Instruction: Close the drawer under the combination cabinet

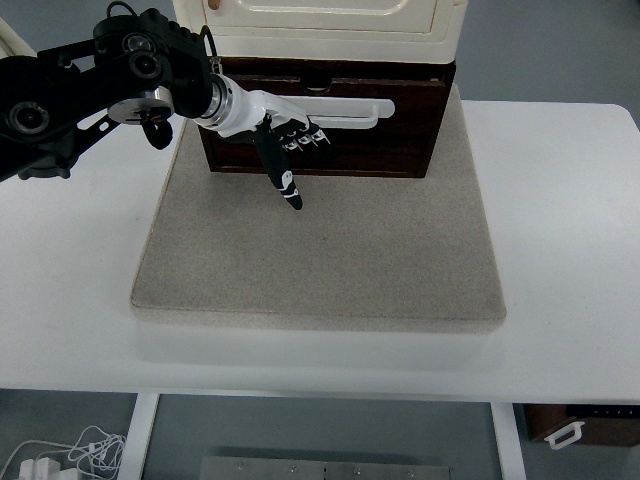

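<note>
A cream cabinet (pixel 320 25) stands at the back of a grey mat (pixel 320 240), with a dark brown drawer (pixel 400 135) under it. The drawer front sits nearly flush with the cabinet base and carries a white bar handle (pixel 350 110). My left hand (pixel 290 145) is flat against the left part of the drawer front. Its fingers are extended and hold nothing, and the thumb points down toward the mat. The left arm (pixel 90 90) comes in from the upper left. No right hand shows.
The mat lies on a white table (pixel 570 230). Below the table's near edge are white cables (pixel 60 455) at the lower left and a brown box (pixel 580 425) at the lower right.
</note>
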